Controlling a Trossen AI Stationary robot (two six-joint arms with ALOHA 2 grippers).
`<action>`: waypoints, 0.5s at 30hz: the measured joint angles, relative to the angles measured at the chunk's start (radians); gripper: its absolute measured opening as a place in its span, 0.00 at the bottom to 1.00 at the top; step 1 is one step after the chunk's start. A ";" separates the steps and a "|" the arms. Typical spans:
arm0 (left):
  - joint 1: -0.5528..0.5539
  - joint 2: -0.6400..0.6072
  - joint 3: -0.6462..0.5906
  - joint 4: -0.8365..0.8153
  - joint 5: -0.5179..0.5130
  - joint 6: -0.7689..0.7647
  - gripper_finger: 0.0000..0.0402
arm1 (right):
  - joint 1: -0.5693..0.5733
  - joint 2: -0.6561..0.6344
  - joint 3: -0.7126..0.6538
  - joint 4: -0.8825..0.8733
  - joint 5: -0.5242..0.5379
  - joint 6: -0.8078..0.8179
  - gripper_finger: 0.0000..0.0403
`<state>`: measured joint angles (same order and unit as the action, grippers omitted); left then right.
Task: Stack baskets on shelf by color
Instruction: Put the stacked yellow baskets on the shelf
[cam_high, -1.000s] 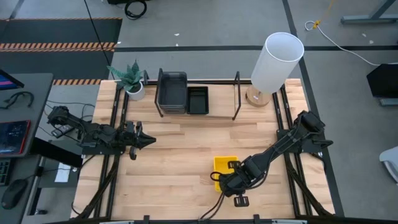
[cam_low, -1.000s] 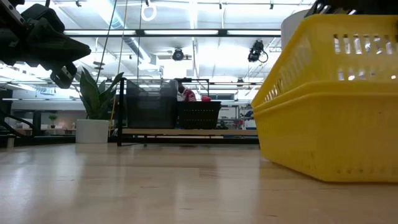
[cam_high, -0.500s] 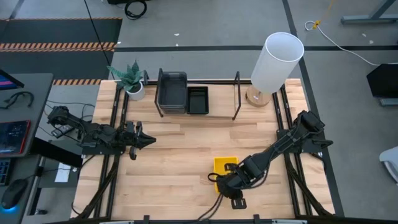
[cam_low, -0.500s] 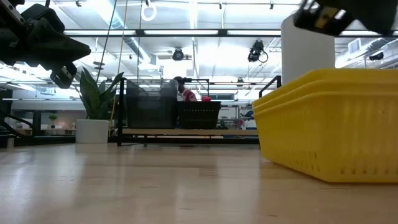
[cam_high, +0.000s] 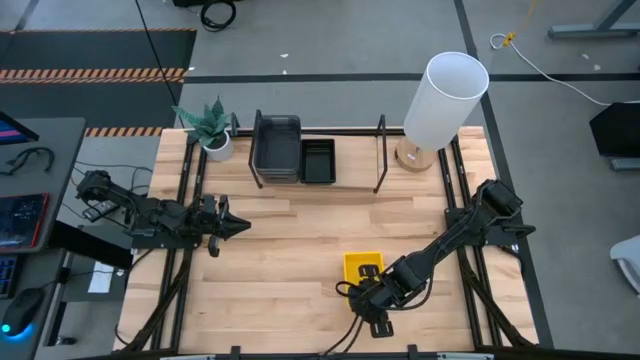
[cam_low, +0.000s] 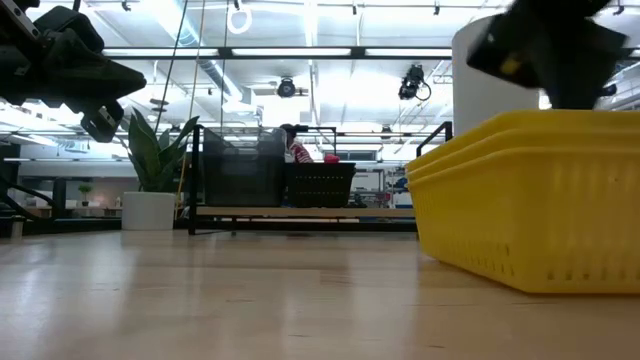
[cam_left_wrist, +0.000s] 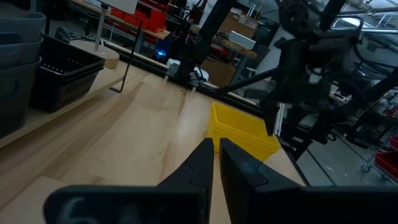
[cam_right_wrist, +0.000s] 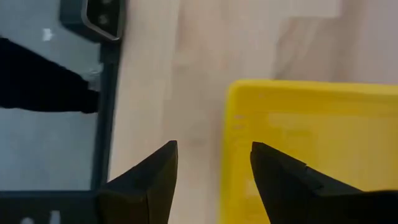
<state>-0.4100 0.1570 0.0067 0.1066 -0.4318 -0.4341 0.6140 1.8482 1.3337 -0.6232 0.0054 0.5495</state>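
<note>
One slatted wooden tabletop (cam_high: 290, 250), workshop beyond.

Yellow baskets (cam_high: 361, 266) — bright; shelf (cam_high: 350, 176) baskets dark grey (cam_high: 275, 146) and black (cam_high: 318, 161).

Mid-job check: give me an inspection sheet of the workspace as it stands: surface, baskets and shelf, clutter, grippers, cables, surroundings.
Surface: slatted wooden tabletop, bare in the middle.
Job's things: dark grey baskets and black baskets side by side on the shelf; yellow baskets nested at the table's near edge.
Clutter: potted plant; white lamp.
Grippers: right gripper open, straddling the yellow rim; left gripper shut, waiting at table left.
Cables: yellow-tipped cord on the floor.
Surroundings: keyboard at a side desk.
</note>
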 joint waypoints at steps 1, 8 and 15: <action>0.000 0.000 0.000 0.000 0.000 0.000 0.08 | 0.002 0.000 -0.020 0.024 -0.009 0.000 0.52; 0.000 0.000 0.000 0.000 0.000 0.000 0.07 | 0.012 0.000 -0.117 0.029 0.025 -0.010 0.48; 0.000 0.000 0.000 0.000 0.000 0.000 0.09 | 0.009 0.000 -0.126 0.031 0.019 -0.090 0.36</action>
<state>-0.4099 0.1570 0.0069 0.1066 -0.4320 -0.4342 0.6229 1.8481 1.2076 -0.5922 0.0247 0.4593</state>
